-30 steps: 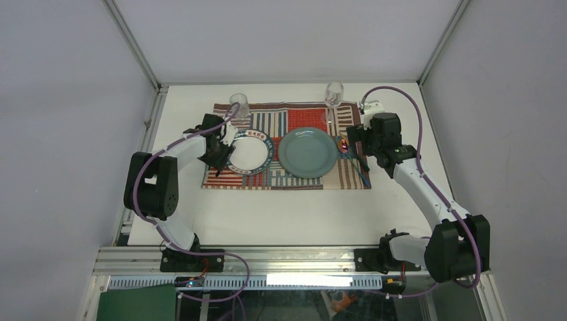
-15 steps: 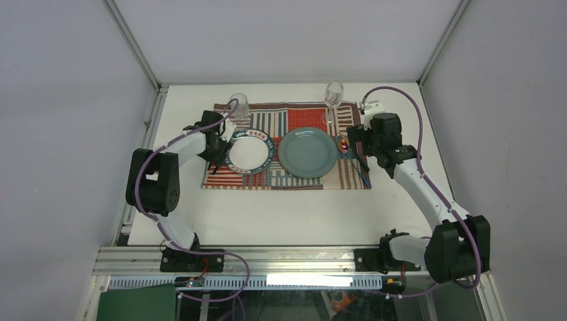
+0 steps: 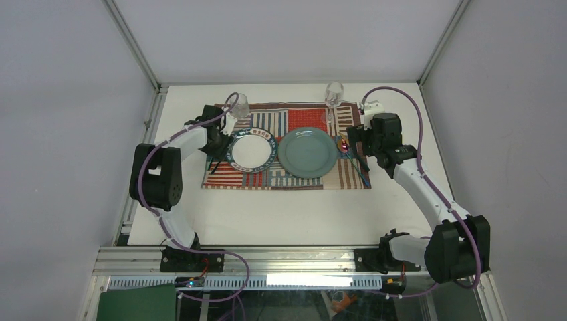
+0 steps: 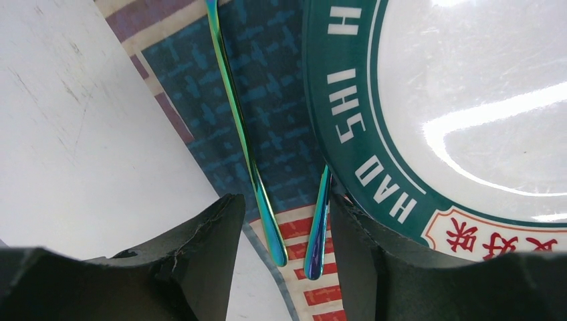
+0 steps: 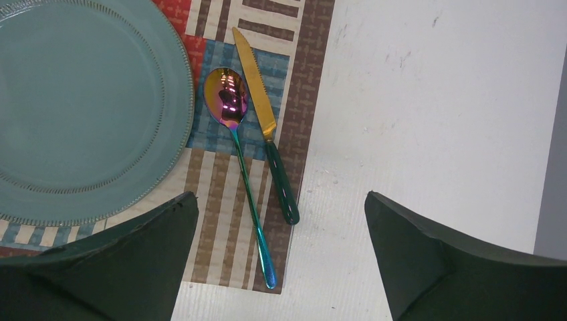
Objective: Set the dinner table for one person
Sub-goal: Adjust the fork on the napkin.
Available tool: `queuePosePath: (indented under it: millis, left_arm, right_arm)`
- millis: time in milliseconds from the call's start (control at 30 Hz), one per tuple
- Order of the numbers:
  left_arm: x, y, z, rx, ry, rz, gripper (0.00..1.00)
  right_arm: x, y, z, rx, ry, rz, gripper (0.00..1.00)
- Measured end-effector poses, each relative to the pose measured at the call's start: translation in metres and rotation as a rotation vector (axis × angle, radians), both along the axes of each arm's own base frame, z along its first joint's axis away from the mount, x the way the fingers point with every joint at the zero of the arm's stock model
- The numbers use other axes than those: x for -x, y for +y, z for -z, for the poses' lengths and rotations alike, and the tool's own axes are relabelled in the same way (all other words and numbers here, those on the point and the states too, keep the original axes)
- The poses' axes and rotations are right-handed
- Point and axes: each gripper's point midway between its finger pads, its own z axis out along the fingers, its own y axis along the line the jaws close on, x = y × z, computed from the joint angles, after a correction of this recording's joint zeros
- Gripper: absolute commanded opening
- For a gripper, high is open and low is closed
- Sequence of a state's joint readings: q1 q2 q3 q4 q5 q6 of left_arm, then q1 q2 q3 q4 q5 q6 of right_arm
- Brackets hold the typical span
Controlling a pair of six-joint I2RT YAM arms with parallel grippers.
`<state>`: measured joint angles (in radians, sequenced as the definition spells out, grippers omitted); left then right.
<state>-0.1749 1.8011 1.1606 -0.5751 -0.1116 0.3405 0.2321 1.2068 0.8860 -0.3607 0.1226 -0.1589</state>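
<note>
Worktop (image 3: 287,207) surface, one, white and railed in aluminium, is spread beneath both arms and everything else. One striped placemat (image 3: 304,115) is laid on its far half. Two plates are set on the mat side by side: a teal plate (image 3: 307,152) and a green-rimmed white plate (image 3: 251,151). Two glasses are stood at the mat's far edge, a tumbler (image 3: 239,105) and a wine glass (image 3: 333,93). One spoon (image 5: 235,134) and one knife (image 5: 264,127) are laid right of the teal plate, under the right pincer (image 5: 281,197), which is spread wide and empty. Two iridescent handles (image 4: 241,127) are seen left of the white plate, their ends between the parted, unclenched fingers of the left pincer (image 4: 286,207).
</note>
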Motion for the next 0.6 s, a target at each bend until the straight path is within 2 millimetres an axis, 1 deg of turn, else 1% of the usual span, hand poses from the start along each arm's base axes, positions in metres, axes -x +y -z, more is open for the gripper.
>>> queuePosePath:
  millis: [167, 267, 367, 467, 600]
  left_arm:
    - [-0.009, -0.005, -0.003, 0.024, -0.013, 0.000, 0.53]
    - [-0.013, -0.006, -0.002, 0.025, -0.012, 0.000, 0.53]
    - [-0.015, -0.007, 0.003, 0.026, 0.000, -0.001, 0.52]
    - [-0.018, -0.008, 0.002, 0.031, -0.003, 0.000, 0.51]
    - [-0.018, -0.009, 0.002, 0.034, -0.005, 0.001, 0.52]
  right_arm:
    - [0.000, 0.000, 0.000, 0.000, 0.000, 0.000, 1.00]
    - [0.000, 0.000, 0.000, 0.000, 0.000, 0.001, 1.00]
    - [0.000, -0.001, 0.000, 0.000, 0.001, 0.001, 1.00]
    - [0.000, -0.001, 0.000, 0.000, 0.002, 0.001, 1.00]
    - [0.000, -0.001, 0.000, 0.001, 0.003, 0.001, 1.00]
